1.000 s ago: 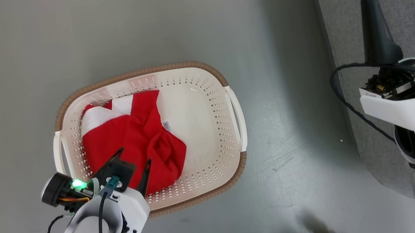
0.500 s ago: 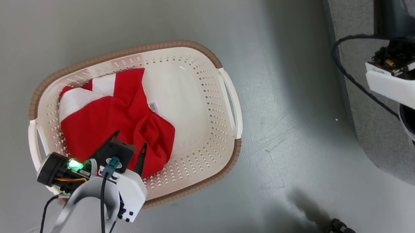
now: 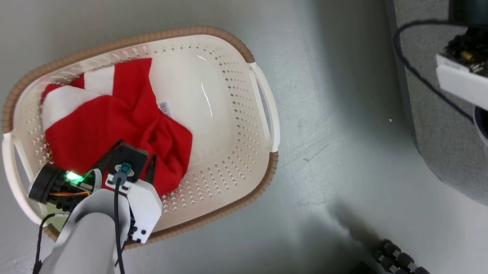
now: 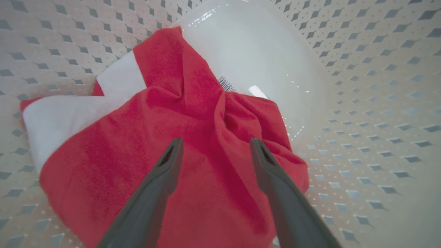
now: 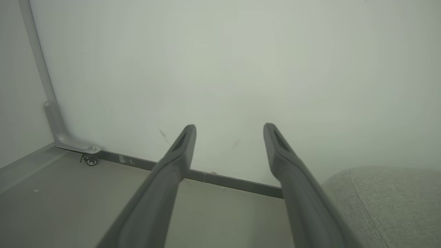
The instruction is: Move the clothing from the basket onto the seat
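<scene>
The clothing (image 3: 103, 123) is a crumpled red garment with white panels, lying in the left half of the cream basket (image 3: 231, 43) on the floor. My left gripper (image 3: 143, 168) reaches down into the basket over the near part of the garment. In the left wrist view its open fingers straddle a red fold of the clothing (image 4: 172, 137), close above it, with the left gripper (image 4: 216, 142) holding nothing. My right gripper (image 5: 231, 126) is open and empty, raised beside the grey seat (image 5: 386, 199) and facing a wall. The seat (image 3: 425, 35) stands to the basket's right.
A barcode label (image 4: 225, 83) sticks out beside the garment on the basket's bare bottom. Perforated basket walls (image 4: 361, 86) surround the left gripper. Grey floor separates basket and seat. Black rollers of my base (image 3: 400, 263) show at the bottom. A small caster (image 5: 91, 161) sits by the wall.
The head camera has moved, so the basket sits higher and further left in the picture. My left gripper has come a little further in over the clothing. Both grippers stay open.
</scene>
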Available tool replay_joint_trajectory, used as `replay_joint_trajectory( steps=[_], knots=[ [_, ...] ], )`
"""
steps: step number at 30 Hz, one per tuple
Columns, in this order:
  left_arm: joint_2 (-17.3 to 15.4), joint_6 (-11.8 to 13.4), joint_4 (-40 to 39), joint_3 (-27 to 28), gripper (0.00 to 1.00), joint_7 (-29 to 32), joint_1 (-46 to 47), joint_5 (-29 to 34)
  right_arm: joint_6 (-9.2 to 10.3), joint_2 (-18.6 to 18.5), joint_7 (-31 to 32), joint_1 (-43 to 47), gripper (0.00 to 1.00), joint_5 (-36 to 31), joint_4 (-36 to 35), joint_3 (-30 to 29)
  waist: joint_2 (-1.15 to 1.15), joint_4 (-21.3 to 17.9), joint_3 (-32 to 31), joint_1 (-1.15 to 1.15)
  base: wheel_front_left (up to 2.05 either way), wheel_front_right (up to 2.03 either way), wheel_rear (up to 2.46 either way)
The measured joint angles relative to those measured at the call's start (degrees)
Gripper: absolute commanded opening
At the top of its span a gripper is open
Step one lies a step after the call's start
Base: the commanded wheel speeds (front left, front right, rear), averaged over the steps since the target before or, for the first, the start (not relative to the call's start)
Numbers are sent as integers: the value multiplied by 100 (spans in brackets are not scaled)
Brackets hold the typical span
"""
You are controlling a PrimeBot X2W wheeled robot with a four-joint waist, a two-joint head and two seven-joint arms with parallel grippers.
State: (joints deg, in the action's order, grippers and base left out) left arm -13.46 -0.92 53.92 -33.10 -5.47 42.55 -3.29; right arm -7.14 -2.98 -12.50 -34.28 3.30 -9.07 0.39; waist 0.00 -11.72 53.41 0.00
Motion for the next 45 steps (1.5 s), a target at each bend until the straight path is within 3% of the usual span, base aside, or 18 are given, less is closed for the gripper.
replay_joint_trajectory(
  steps=[13,14,16,17,18,19,23,45],
  knots=[
    [-52,40,349,-64,100,151,337,113,0,-2,-77,-259,100,57,13,12,0,-123,373,0,0,0,0],
    [-46,40,360,-75,95,152,356,119,0,-1,-87,-283,100,58,14,13,0,-132,395,0,0,0,0],
    [-35,40,390,-97,69,182,383,147,0,-2,-113,-333,100,92,32,14,0,-150,438,0,0,0,0],
    [-34,40,408,-101,49,193,392,151,0,-2,-119,-348,100,115,32,14,0,-159,457,0,0,0,0],
    [-34,40,408,-101,49,193,392,151,0,-2,-119,-348,100,115,32,14,0,-159,457,0,0,0,0],
    [-33,40,438,-111,42,194,408,152,0,-2,-120,-352,100,133,35,20,0,-168,477,0,0,0,0],
    [-41,40,508,-125,0,199,498,180,0,-2,-127,-363,100,165,54,29,0,-206,541,0,0,0,0],
    [68,197,475,-25,0,-442,730,146,0,-2,-212,-616,100,190,383,-12,0,-170,480,0,0,0,0]
  ],
)
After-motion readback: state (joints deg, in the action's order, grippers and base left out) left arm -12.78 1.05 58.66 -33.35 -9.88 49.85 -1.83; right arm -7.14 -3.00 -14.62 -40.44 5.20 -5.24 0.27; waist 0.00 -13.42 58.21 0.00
